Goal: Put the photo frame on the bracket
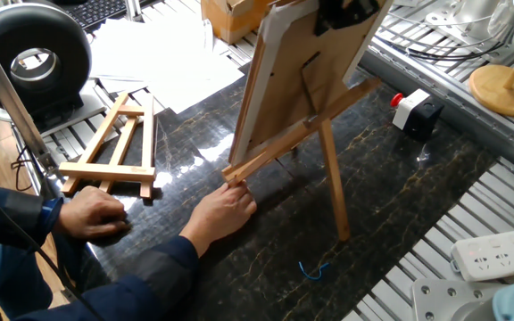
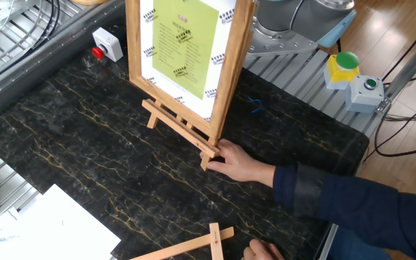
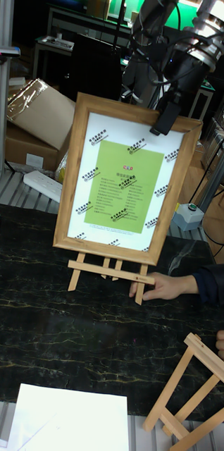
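Wood-framed and holding a green sheet inside a white border, the photo frame is held almost upright with its lower edge just above the ledge of the bracket, directly below the hand. The robot's hand is clenched on the frame's top rail near its right corner, one black finger lying over the front of the wood. From behind, the frame's brown back leans against the easel's slats, and the single rear leg slants down to the dark marbled counter. Lower down, a person's hand grips the end of the ledge. Farther out from the gripping hand, a smaller wooden easel lies flat on the counter beside the person's other hand.
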You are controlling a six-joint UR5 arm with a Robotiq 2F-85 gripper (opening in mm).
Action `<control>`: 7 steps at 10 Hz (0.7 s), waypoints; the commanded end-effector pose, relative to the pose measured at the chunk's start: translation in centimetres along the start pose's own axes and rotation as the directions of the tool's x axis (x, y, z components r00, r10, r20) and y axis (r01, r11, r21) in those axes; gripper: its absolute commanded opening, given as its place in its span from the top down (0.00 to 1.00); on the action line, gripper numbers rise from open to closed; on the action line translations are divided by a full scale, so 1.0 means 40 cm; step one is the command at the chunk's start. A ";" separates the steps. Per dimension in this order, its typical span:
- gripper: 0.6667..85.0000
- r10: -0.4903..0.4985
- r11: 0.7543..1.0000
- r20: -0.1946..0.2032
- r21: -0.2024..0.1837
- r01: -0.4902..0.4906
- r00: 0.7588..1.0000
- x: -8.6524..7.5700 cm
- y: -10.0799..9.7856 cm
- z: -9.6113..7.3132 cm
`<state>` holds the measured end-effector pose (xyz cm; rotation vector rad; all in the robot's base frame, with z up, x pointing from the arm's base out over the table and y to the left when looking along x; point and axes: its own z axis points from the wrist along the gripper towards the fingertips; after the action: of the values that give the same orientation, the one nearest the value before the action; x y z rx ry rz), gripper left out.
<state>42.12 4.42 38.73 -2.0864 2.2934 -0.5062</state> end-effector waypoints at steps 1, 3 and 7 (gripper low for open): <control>0.99 0.034 0.999 -0.002 -0.005 -0.034 0.999 -0.024 -0.002 0.012; 0.99 0.061 0.998 -0.007 -0.008 -0.061 0.998 -0.039 0.010 0.018; 0.99 0.045 0.999 -0.034 -0.013 -0.045 0.998 -0.071 -0.007 -0.008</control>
<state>42.49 6.06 38.21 -2.0412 2.3575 -0.5345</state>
